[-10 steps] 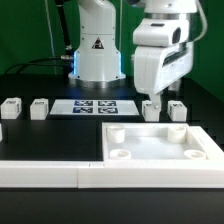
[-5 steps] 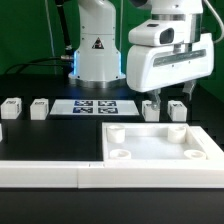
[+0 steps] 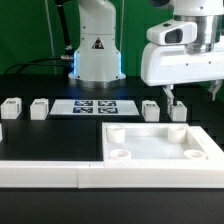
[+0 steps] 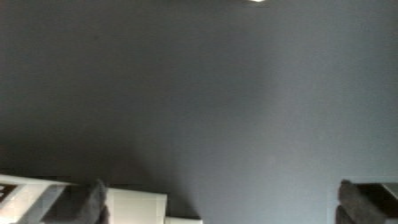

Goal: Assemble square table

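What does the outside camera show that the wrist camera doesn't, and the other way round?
Only the exterior view: the square table slab, the marker board, the robot's base and four small legs. Only the wrist view: a close look down at the table under the gripper. Both: the gripper, the black table and, probably, one white leg.

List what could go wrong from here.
1. The open gripper hangs close above the rightmost leg in the exterior view; descending off-centre, a finger could tip it.
2. The neighbouring leg stands close by and might get knocked.
3. Both stand near the tabletop rim, so a pushed leg could jam there.
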`<state>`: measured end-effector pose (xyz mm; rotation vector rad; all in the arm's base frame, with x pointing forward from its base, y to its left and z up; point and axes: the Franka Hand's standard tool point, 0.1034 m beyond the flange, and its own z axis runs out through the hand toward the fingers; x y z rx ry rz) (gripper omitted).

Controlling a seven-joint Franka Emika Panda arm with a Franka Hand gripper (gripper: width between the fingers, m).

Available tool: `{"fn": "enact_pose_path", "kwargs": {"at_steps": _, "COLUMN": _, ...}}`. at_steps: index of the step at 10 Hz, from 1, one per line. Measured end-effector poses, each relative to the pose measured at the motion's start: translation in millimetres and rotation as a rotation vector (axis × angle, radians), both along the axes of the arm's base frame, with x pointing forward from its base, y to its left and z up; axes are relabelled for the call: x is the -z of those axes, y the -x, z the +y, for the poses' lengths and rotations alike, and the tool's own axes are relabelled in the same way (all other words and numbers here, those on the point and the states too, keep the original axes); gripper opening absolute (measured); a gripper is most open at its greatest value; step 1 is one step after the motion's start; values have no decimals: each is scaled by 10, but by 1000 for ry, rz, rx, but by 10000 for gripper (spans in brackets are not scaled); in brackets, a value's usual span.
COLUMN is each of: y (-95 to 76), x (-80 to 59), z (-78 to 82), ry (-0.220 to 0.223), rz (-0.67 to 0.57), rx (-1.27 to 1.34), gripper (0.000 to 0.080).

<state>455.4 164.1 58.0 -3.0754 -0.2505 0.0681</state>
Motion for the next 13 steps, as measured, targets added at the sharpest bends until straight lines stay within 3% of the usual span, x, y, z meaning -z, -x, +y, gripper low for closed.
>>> {"fn": "enact_pose_path", "kwargs": {"at_steps": 2, "y": 22, "x": 1, "z": -6, "ry": 7, "rz": 28, "rx": 2, "gripper": 648}}
{"fn": "enact_pose_path", "kwargs": {"at_steps": 4, "y": 248, "x": -35, "z": 15, "ry": 78, "rz": 231, "rx": 29, "gripper": 648}}
{"fn": "enact_pose_path", "kwargs": {"at_steps": 7, "y": 415, "x": 133, "z": 60, "ry": 83, "rz": 434, "rx": 76, "gripper": 648}}
{"fn": "enact_pose_path", "kwargs": {"at_steps": 12, "y": 444, "x": 162, "z": 37, "ry": 135, "rz": 703, "rx": 59, "gripper": 648}}
{"fn": "enact_pose_path", "kwargs": {"at_steps": 13, "y": 563, "x": 190, "z": 35, "ry": 156, "rz": 789, "rx": 50, "gripper": 648}}
